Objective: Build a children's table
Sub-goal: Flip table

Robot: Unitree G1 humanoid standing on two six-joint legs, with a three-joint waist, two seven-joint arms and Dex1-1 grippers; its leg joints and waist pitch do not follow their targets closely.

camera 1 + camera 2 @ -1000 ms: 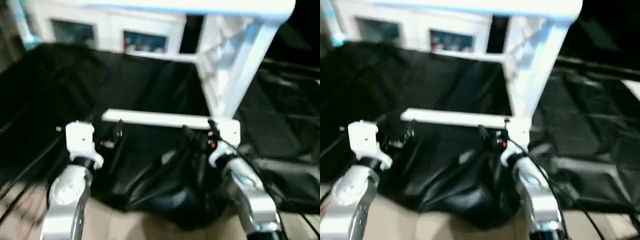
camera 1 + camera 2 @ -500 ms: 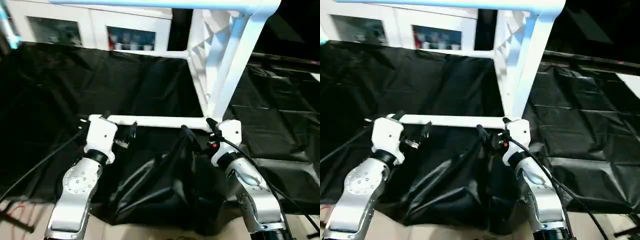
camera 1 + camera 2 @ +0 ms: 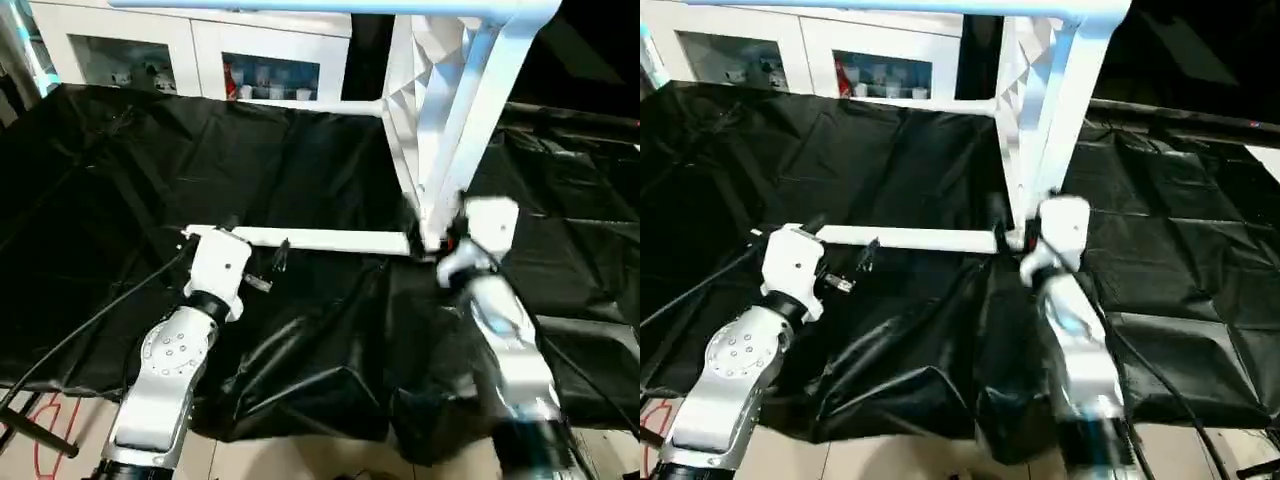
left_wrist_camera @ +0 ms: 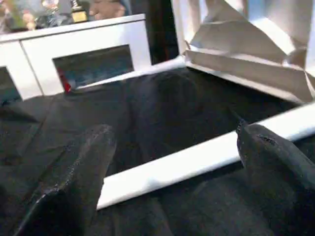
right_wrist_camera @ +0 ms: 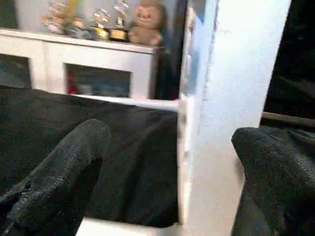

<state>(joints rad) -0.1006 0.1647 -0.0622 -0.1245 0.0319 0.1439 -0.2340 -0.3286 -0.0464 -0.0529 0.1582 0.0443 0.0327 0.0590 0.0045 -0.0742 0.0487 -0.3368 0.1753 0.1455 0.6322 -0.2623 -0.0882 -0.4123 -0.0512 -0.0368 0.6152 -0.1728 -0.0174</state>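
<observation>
We see tabletop (image 3: 420, 120) standing on edge on black sheet (image 3: 120, 200), one leg (image 3: 320, 240) lying flat. Left gripper (image 4: 172, 162) fingers apart over that leg; right gripper (image 5: 172, 162) apart around tabletop's edge.

1. Children's table (image 3: 440, 120): white plastic, pale blue tint along edges.
2. Attached leg (image 3: 320, 240): plain white.
3. Floor sheet (image 3: 130, 190): glossy black, creased.
4. Cabinet (image 3: 200, 45): white, dark glass panes.
5. Forearms (image 3: 165, 370): silver; wrist blocks white.
6. Left claw fingers (image 4: 74, 182): matte black.
</observation>
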